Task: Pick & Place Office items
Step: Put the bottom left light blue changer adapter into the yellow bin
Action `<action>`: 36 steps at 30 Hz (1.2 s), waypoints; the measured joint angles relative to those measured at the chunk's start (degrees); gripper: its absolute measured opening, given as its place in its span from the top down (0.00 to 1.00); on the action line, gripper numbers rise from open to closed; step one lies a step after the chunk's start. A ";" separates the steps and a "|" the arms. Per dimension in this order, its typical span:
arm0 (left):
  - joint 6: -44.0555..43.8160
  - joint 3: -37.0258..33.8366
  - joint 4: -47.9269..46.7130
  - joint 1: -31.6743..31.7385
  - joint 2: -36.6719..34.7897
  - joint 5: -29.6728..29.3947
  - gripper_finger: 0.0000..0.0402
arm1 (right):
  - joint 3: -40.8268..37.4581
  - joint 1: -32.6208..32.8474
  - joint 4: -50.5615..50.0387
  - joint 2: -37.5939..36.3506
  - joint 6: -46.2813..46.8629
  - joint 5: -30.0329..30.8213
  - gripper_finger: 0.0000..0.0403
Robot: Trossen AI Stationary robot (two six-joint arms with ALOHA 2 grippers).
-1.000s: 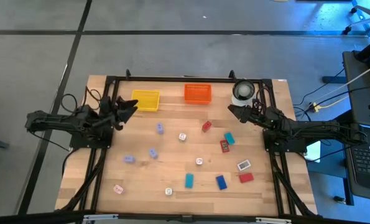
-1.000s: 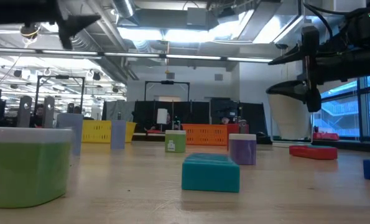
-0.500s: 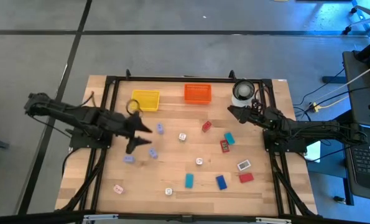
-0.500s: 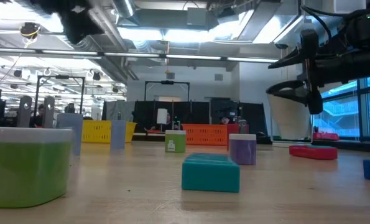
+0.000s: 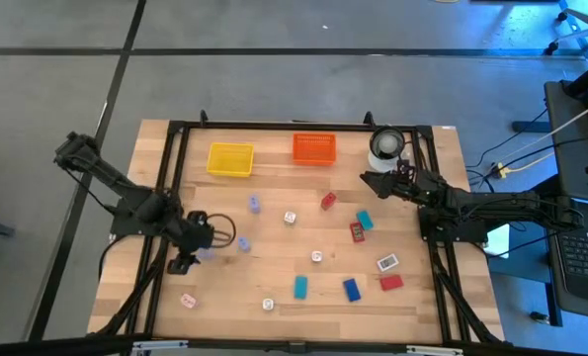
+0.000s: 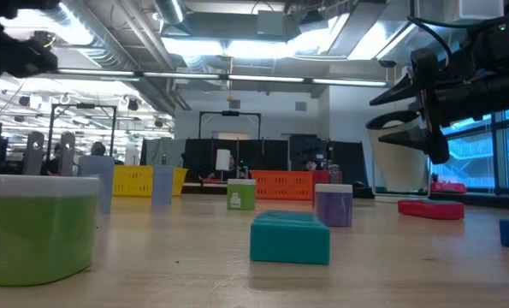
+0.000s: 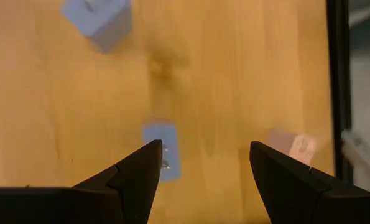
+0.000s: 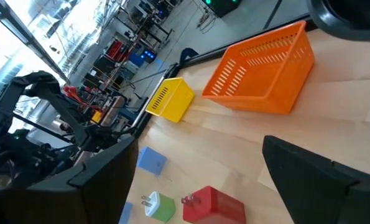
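My left jaws (image 7: 200, 165) spread wide over the grainy wooden table (image 5: 274, 262), a flat pale lilac block (image 7: 161, 150) just under one tip, small blocky office items (image 5: 356, 230) scattered toward three o'clock, right jaws (image 5: 365, 177) open beside the round white container (image 5: 385, 144)

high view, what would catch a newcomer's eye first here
The scatter of small coloured blocks across the wooden table stands out, with a yellow tray and an orange tray side by side at the far edge. The left pincer hangs open, pointing down over a pale lilac block on the left side. The right pincer waits open near the white round container.
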 joint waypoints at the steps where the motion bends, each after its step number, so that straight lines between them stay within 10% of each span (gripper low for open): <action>1: 0.77 0.00 -0.31 -0.74 0.65 -1.32 0.40 | 0.00 0.00 0.01 0.00 -0.05 0.00 0.14; 36: 5.44 -0.04 -0.91 -2.00 21.54 -7.32 0.41 | 0.00 0.00 -1.51 0.00 -1.77 0.13 0.14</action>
